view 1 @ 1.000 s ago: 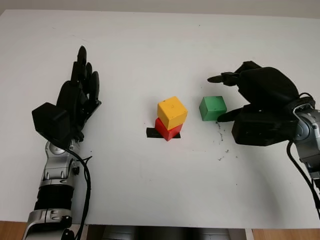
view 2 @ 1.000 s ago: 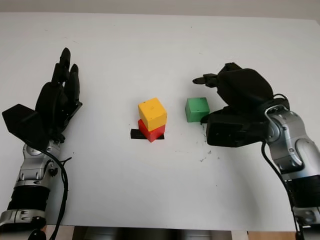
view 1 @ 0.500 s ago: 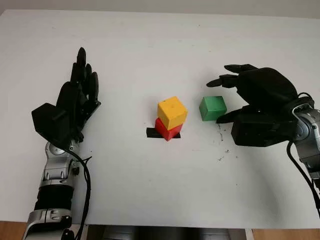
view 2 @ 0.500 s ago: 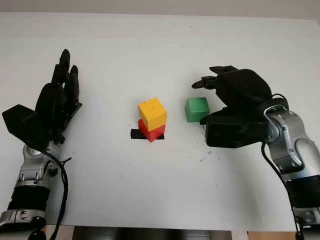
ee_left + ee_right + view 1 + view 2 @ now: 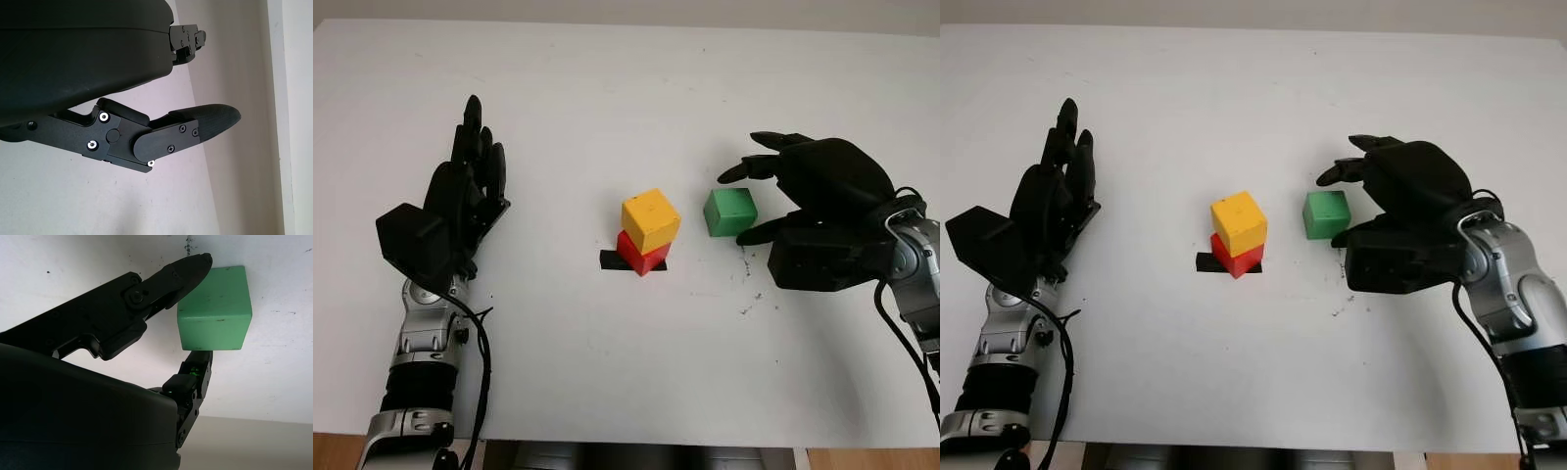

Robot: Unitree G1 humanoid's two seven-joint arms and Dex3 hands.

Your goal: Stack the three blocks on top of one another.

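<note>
Left eye view has the green block (image 5: 730, 211) sitting on the white desk (image 5: 607, 88), a bit right of the middle and roughly halfway between the near and far edges, still on the surface and not stacked. Just beside it, towards the left edge, the yellow block (image 5: 650, 220) sits on top of the red block (image 5: 640, 255), twisted a bit so the corners don't line up, and the red one rests on a small black mark (image 5: 611, 260) on the desk. The right hand (image 5: 822, 220) is right up against the green block from the right-edge side, fingers curled around it: the thumb tip comes in at the block's near side and the other fingers (image 5: 766, 164) arch over its far side. From the right wrist view one fingertip (image 5: 195, 265) looks to be touching a top corner of the block and another sits against the opposite face, but the block is still flat on the desk, so I can't tell if it's actually pinched yet. Some dark scuff specks (image 5: 744, 311) dot the desk near that hand. The left hand (image 5: 460, 201) is open, well apart from the blocks over by the left edge.
</note>
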